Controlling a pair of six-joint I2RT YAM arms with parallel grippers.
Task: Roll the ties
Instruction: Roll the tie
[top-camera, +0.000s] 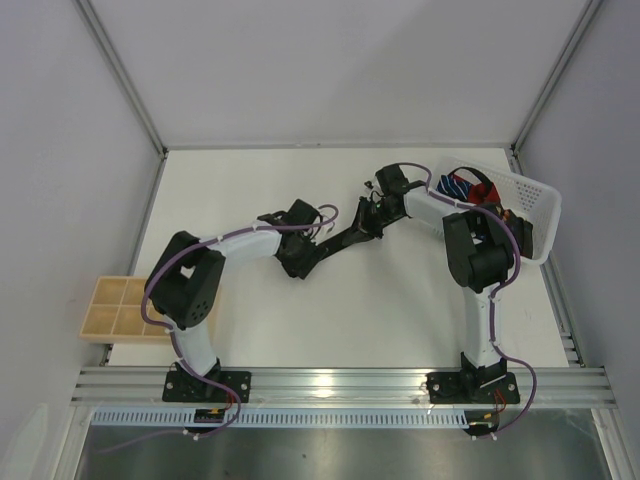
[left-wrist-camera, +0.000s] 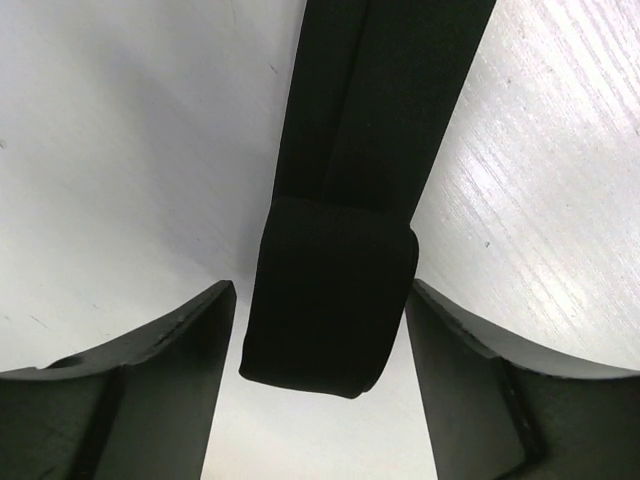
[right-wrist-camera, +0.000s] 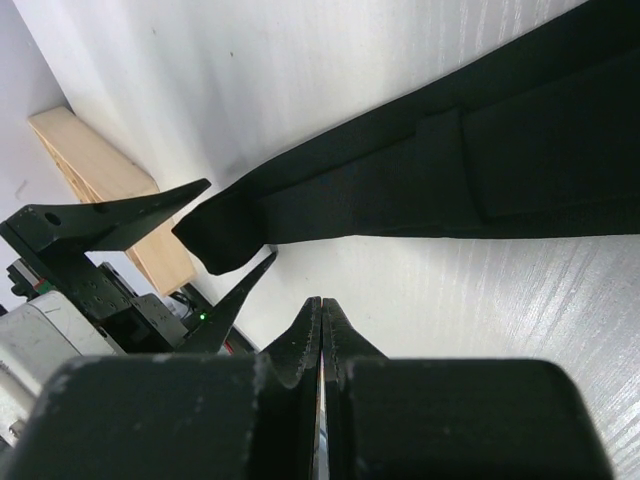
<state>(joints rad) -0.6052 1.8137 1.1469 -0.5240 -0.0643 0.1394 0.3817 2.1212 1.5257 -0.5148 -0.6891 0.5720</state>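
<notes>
A plain black tie (top-camera: 341, 244) lies stretched diagonally across the middle of the white table. Its near end is folded over into a short flat roll (left-wrist-camera: 330, 300). My left gripper (left-wrist-camera: 320, 290) is open and straddles that folded end, with a gap on each side between the cloth and the fingers (left-wrist-camera: 180, 350). In the top view the left gripper (top-camera: 303, 264) is at the tie's lower-left end. My right gripper (right-wrist-camera: 322, 312) is shut on nothing, hovering beside the tie (right-wrist-camera: 450, 170) near its far end (top-camera: 368, 216). More ties, blue-white striped (top-camera: 459, 185) and red (top-camera: 486, 191), sit in the basket.
A white lattice basket (top-camera: 528, 200) stands at the table's back right, close behind the right arm. A wooden compartment tray (top-camera: 112, 308) hangs over the left table edge and also shows in the right wrist view (right-wrist-camera: 95, 175). Purple cables run along both arms.
</notes>
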